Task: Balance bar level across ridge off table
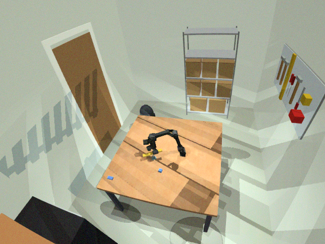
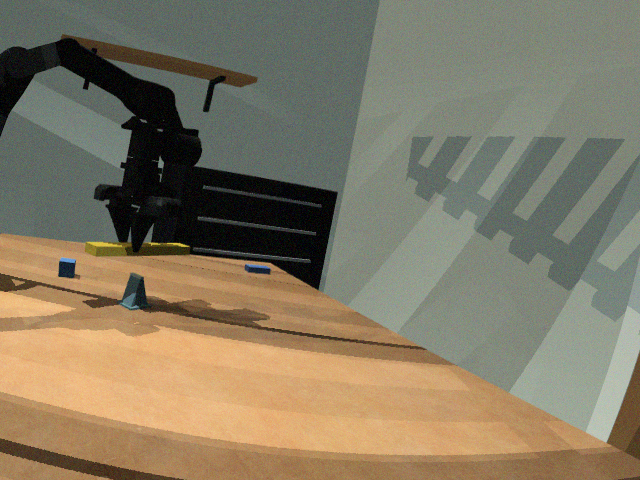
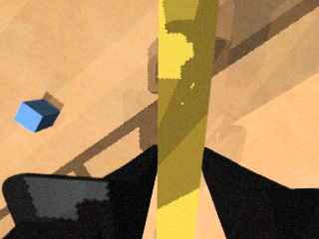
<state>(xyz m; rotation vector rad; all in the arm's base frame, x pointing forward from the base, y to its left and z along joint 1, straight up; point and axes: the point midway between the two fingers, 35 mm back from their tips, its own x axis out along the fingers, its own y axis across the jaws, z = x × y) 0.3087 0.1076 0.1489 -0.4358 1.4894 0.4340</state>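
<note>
The yellow bar is held above the table, roughly level in the exterior view. My gripper is shut on it, with one black finger at each side of the bar in the wrist view. The small teal ridge stands upright on the table. In the exterior view the bar shows above and behind the ridge, with a gap between them in the picture. The ridge does not show in the wrist view.
A blue block stands on the table to one side of the bar. A flat blue block lies near the table's corner. Shadows of the arm fall around the ridge.
</note>
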